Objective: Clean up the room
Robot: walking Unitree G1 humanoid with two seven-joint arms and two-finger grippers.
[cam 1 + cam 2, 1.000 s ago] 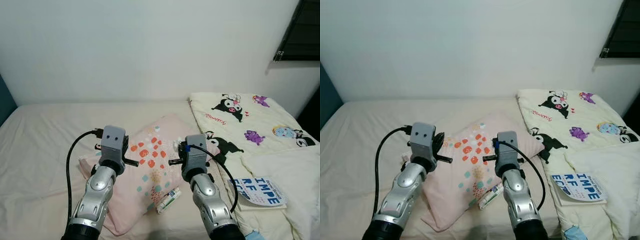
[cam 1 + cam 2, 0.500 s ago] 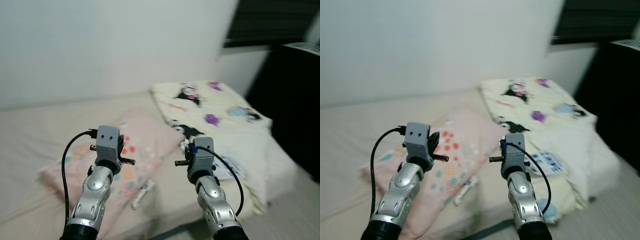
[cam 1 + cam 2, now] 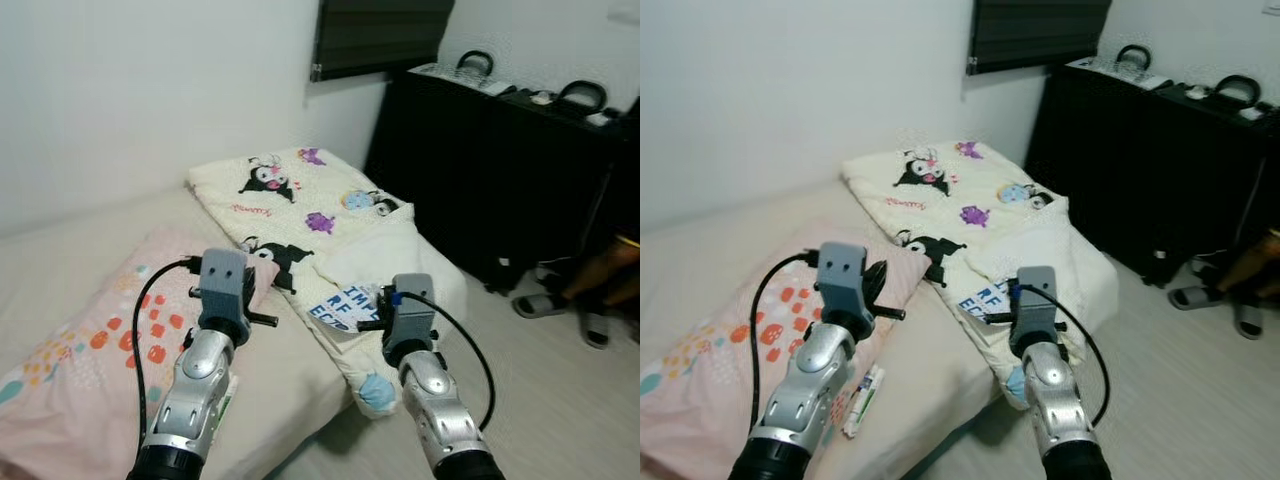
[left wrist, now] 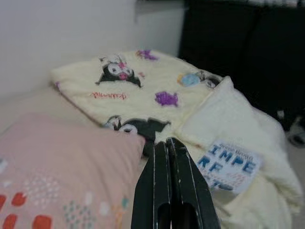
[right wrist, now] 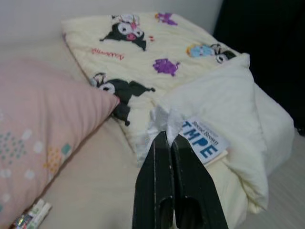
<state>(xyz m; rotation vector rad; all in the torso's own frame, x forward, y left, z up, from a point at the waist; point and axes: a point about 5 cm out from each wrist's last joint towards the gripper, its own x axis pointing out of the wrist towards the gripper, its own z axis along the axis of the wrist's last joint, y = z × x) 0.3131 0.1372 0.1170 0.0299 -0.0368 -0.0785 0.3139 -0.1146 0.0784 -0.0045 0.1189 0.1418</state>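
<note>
While the right gripper holds a crumpled white tissue, your nearest loose item is the book (image 5: pixel 205 140) with the blue letters, lying flat on the folded blanket (image 3: pixel 300 195) near the bed's (image 3: pixel 930 365) foot-side edge. It sits just ahead of the right gripper (image 5: pixel 171 143), so the right arm is nearer than the left. You can judge its long axis as running roughly across the bed edge, skewed to the jaws' line, so a wrist turn may be needed before a pinch.

The left jaws are pressed together with nothing between them, and the right jaws pinch the tissue; the left gripper (image 4: pixel 167 145) hangs over the pillow's (image 3: pixel 90 350) corner, where the pillow meets the blanket.

You can read "IMPE" and "RF" on the cover, with a third line cut off; smaller print above it is too blurred to read. Red script on the blanket beside a black cartoon figure is also unreadable.

A small tube (image 3: pixel 863 398) lies on the bed beside the pillow, closer to the left arm.
</note>
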